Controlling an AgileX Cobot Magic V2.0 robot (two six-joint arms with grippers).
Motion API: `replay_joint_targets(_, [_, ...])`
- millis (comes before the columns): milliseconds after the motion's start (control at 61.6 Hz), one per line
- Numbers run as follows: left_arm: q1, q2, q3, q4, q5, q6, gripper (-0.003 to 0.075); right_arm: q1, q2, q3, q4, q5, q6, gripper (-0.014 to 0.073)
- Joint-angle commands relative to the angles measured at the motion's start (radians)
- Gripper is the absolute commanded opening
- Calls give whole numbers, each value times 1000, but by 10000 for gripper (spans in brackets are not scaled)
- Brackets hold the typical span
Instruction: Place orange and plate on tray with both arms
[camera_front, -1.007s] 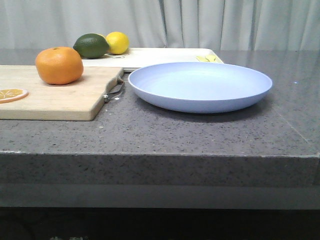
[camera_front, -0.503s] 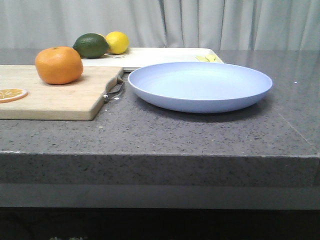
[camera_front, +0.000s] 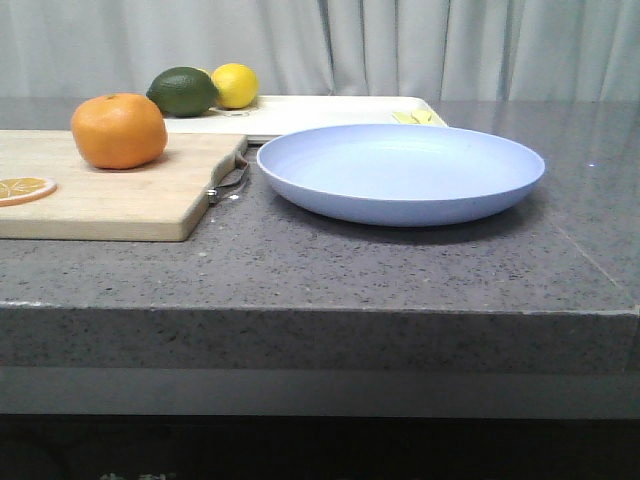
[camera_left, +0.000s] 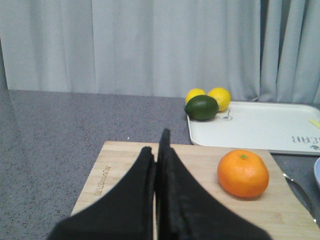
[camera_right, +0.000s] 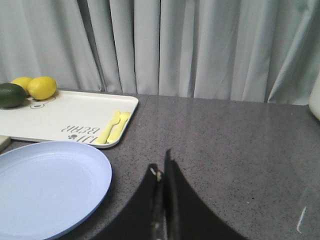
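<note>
At frame left the orange (camera_front: 118, 130) sat untouched, the plate (camera_front: 400, 172) at centre, tray (camera_front: 330, 108) behind; both grippers' fingers (camera_left: 156, 165) (camera_right: 163, 172) were together, nothing grasped yet.

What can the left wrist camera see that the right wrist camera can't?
Only the left wrist view shows the orange sitting on the wooden cutting board, plus the left gripper, its fingers pressed together.

Only the right wrist view shows most of the plate, the little yellow cutlery lying on the tray, and the right gripper, also closed.

Both show the cream tray, the green lime and two lemons at its corner, the grey countertop and the curtain.
</note>
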Motion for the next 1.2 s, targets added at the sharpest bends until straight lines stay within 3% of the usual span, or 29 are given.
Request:
replay_joint_targets(0, [4, 99, -76, 13, -52, -5, -18, -6, 94, -66, 5, -64, 1, -59])
replay_joint_targets(162, [4, 170, -92, 11, -70, -5, -17, -6, 155, -70, 5, -73, 1, -40])
replay_joint_targets(227, [4, 172, -92, 11, -70, -5, -13, -6, 155, -69, 5, -74, 1, 10])
replay_joint_targets(309, [4, 174, -87, 11, -78, -5, 46, -6, 155, -69, 5, -74, 1, 122])
replay_joint_targets(422, [4, 174, -86, 11, -78, -5, 253, -6, 155, -69, 5, -74, 1, 342])
replay_joint_targets(536, [4, 174, -86, 11, -78, -5, 539, -6, 155, -69, 5, -74, 1, 569])
replay_joint_targets(633, [4, 174, -86, 11, -78, -5, 686, -6, 155, -69, 5, -74, 1, 663])
replay_joint_targets(1023, [2, 186, -88, -8, -99, -5, 702, -6, 155, -69, 5, -75, 1, 654])
replay_joint_targets(1185, [-15, 297, -140, -49, -70, -5, 702, -6, 155, -69, 5, -78, 1, 654])
